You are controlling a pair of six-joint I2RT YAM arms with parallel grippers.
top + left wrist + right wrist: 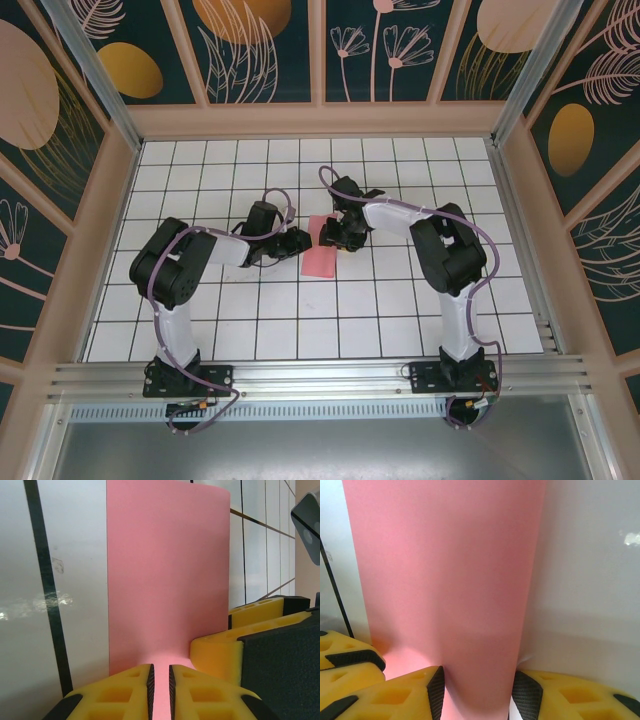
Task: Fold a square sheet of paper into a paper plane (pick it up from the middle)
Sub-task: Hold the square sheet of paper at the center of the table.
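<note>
Your left gripper (160, 687) fingers: hovering at paper (167, 575) edge | your right gripper (477, 692): fingers straddling paper | sheet on worktop (400, 310)

White gridded table (400, 300) inside floral-patterned walls (270, 40).

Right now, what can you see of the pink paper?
The square sheet of paper is thin, matte pink-red, showing as a narrow rectangle, apparently folded over. It lies on the white tiled table between both arms. The left gripper hovers at one edge, nearly shut; the right gripper straddles a curved, raised part at the other end.
</note>
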